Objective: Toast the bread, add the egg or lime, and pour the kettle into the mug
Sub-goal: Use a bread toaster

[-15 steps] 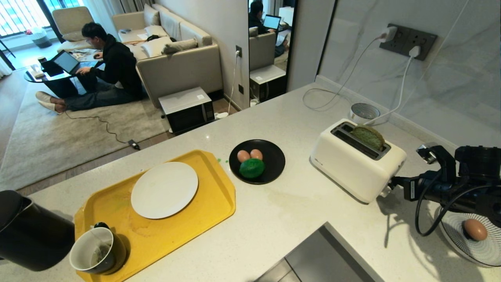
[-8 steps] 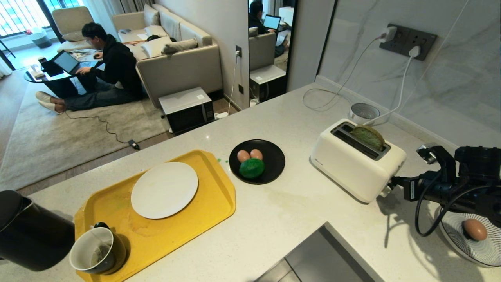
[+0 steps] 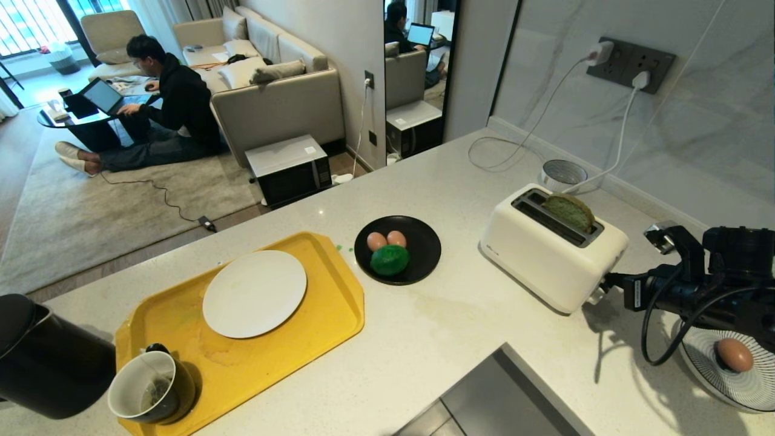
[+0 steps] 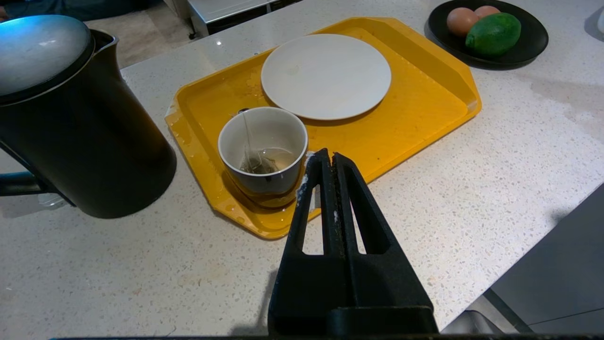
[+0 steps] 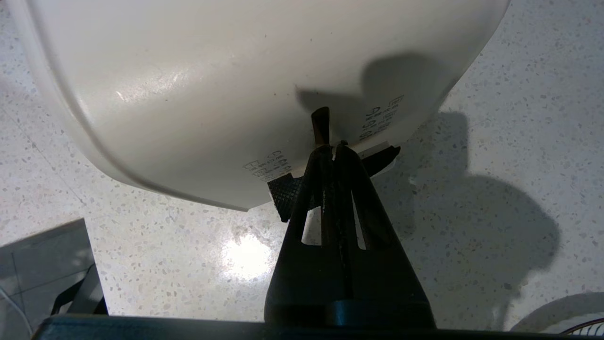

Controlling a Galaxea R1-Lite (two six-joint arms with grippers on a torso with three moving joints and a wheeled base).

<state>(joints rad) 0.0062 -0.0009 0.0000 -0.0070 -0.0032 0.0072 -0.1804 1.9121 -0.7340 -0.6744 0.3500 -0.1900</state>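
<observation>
The green bread (image 3: pixel 569 211) stands in the far slot of the white toaster (image 3: pixel 545 257), its top sticking out. My right gripper (image 3: pixel 600 286) (image 5: pixel 332 147) is shut, its tips against the black lever (image 5: pixel 284 191) low on the toaster's end wall (image 5: pixel 212 85). A single egg (image 3: pixel 734 354) lies on a striped plate (image 3: pixel 751 393) under my right arm. The lime (image 3: pixel 389 259) (image 4: pixel 493 34) shares a black plate (image 3: pixel 424 242) with two eggs. My left gripper (image 4: pixel 329 155) is shut and empty beside the mug (image 4: pixel 262 141) (image 3: pixel 148 387), which holds a tea bag. The black kettle (image 4: pixel 80 137) (image 3: pixel 42 357) stands left of the mug.
The mug and a white plate (image 3: pixel 254 293) sit on a yellow tray (image 3: pixel 327 321). Power cords and a metal kettle base (image 3: pixel 563 174) lie by the back wall. The counter has a cut-out edge (image 3: pixel 502 351) at the front. A person sits on the floor beyond.
</observation>
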